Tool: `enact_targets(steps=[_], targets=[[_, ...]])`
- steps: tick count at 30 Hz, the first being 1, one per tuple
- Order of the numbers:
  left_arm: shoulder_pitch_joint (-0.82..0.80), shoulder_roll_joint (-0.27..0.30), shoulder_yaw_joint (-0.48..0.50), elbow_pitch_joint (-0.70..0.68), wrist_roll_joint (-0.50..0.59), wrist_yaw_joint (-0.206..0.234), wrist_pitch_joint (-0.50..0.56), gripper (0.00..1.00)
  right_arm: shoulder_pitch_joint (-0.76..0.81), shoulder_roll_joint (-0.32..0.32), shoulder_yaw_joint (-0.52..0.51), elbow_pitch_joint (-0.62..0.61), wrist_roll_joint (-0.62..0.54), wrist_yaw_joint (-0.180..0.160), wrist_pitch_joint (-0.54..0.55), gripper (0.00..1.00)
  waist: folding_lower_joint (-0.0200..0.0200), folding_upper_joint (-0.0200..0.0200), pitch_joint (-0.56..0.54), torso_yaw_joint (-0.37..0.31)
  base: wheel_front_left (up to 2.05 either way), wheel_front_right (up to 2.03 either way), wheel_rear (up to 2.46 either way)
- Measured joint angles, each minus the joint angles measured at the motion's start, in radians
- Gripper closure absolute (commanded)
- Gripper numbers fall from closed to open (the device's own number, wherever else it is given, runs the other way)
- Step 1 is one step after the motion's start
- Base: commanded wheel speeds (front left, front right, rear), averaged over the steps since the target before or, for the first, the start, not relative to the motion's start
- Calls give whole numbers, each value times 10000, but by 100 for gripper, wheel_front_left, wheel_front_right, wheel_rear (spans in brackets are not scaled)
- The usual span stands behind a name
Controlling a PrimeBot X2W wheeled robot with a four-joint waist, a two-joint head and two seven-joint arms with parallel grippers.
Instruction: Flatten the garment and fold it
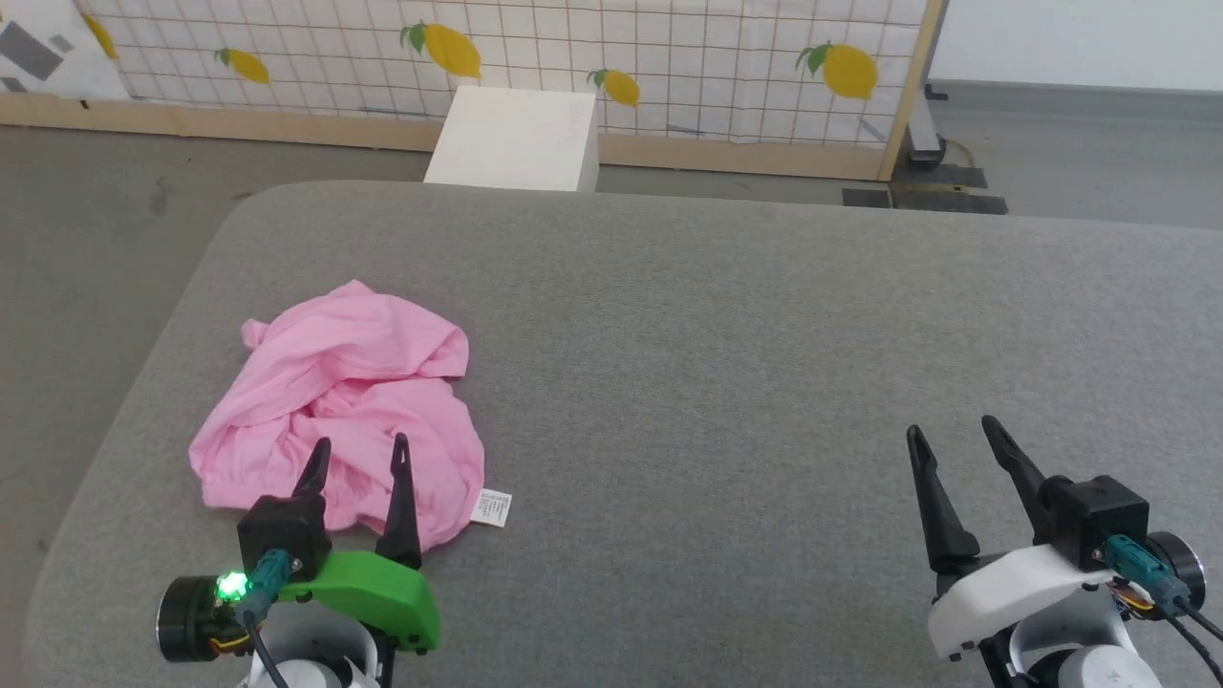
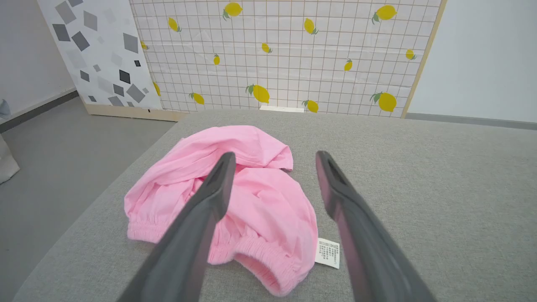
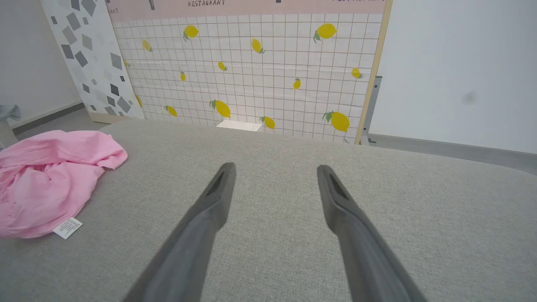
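The garment is lying in a crumpled heap on the L side of the grey padded surface, close to its L edge & nearer to me than to the far end. Nothing's flattened and nothing's folded, so I'm judging the task as basically at zero. Fabric is bunching over itself w/ deep creases. In my left wrist view the gathered waistband is curling toward me, & the white care label is lying flat on the surface at the heap's near-R corner. I can't make out the two legs separately; they're prob. tucking under somewhere.

My left gripper is hovering at the near edge of the heap, fingers spread wide, gripping nothing. The tips aren't touching cloth. My right gripper is sitting well apart over bare surface on the R, also spread wide & empty.

What's remaining, as I'm reading it:
- catch an edge (waistband looks like the best handle)
- pull the thing open & lay both legs out flat
- smooth the creases, then do the fold(s)

So all of it. I'm guessing the R arm is going to have to come across, since the heap is sitting entirely on the L.
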Motion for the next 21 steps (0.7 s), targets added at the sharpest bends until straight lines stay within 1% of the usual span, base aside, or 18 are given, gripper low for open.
enact_targets(steps=[11, 21], targets=[[195, 0, 13, 82, -207, 109, -213, 0, 136, 2, 15, 98, 219, 0, -169, 0, 0, 0, -47, 575, 0, 0, 0], [317, 0, 6, 163, -378, 209, -426, 0, 194, 2, 38, 178, 510, 0, -278, 0, 0, 0, -84, 1229, 0, 0, 0]])
